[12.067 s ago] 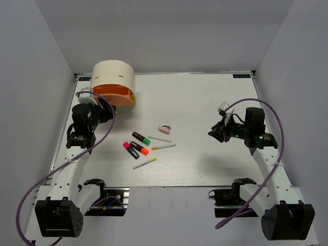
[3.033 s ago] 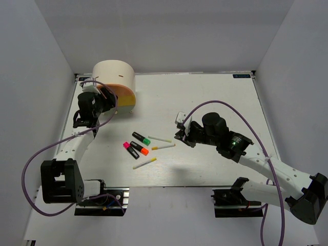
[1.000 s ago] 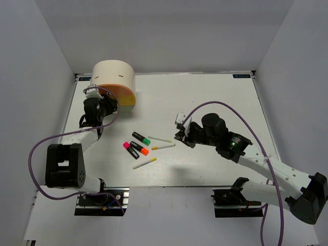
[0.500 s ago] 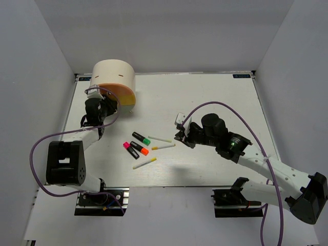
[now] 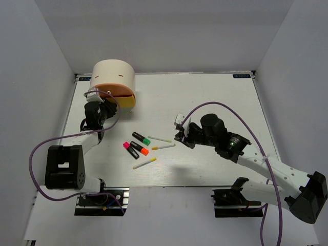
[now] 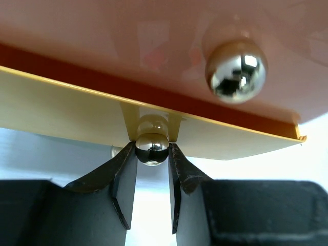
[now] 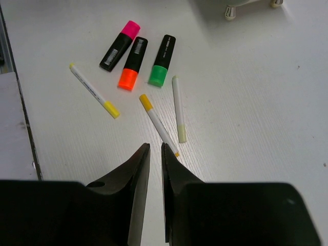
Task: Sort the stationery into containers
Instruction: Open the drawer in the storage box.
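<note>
**A:** From above, your left gripper (image 5: pixel 109 104) is pressed up to the low front of the organiser (image 5: pixel 114 77). The organiser stands at the far left of the table (image 5: pixel 215 97).

**B:** Your right gripper (image 5: pixel 179 135) hangs near mid-table, just right of the loose stationery. The green highlighter (image 5: pixel 141 138), orange highlighter (image 5: pixel 139 148) and pink highlighter (image 5: pixel 129 150) lie close together. Three sticks (image 5: pixel 144 163) are scattered beside them, and all of it is well apart from the organiser.

**A:** On your left wrist camera, the fingers (image 6: pixel 123 179) are clamped on a small shiny knob (image 6: pixel 152 149) on the yellow drawer (image 6: pixel 77 110). A second knob (image 6: pixel 236 70) sits on the pinkish drawer (image 6: pixel 128 31) above it, untouched.

**B:** Your right wrist camera looks down onto the table. There the two fingers are drawn nearly together, leaving only a thin slit, and nothing shows inside it. One yellow-ended stick ends just beside the fingertips. The other two sticks and the three highlighters lie farther out, none of them touching your gripper.
</note>
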Controlling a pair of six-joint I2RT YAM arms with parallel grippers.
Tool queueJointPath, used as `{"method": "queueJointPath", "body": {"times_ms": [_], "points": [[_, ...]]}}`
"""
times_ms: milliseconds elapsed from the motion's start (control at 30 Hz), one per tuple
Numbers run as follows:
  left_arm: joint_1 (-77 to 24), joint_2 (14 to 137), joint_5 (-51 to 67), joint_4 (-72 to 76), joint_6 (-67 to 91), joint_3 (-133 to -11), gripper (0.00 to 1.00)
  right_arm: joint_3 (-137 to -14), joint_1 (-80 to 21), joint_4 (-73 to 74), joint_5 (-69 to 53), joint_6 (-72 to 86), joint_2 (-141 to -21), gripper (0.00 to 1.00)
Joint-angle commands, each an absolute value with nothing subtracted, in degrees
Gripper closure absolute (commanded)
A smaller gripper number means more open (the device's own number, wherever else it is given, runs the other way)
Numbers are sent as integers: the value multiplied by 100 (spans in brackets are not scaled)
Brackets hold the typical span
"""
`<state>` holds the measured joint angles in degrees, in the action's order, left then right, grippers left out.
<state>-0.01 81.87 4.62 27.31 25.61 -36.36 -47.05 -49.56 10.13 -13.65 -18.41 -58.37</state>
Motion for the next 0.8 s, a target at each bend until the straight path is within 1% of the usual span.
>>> {"method": "queueJointPath", "body": {"times_ms": [0, 233, 433, 500, 767], "points": [[-9, 7717, 378, 2742, 2540, -3463, 84, -4728, -4975, 800, -1354, -1846, -5775, 79], [-62, 7208, 378, 2681, 2540, -3112, 88, -4720, -4966, 817, -1380, -1828, -5757, 79], [-62, 6830, 325, 2461, 2593, -2936, 88, -4729, -4966, 809, -1406, -1819, -5739, 79], [-62, 6777, 325, 2409, 2593, -2936, 91, -4720, -4975, 817, -1397, -1828, -5748, 79], [-62, 6601, 325, 2242, 2646, -2769, 91, -4729, -4975, 817, -1415, -1837, -5809, 78]]}}
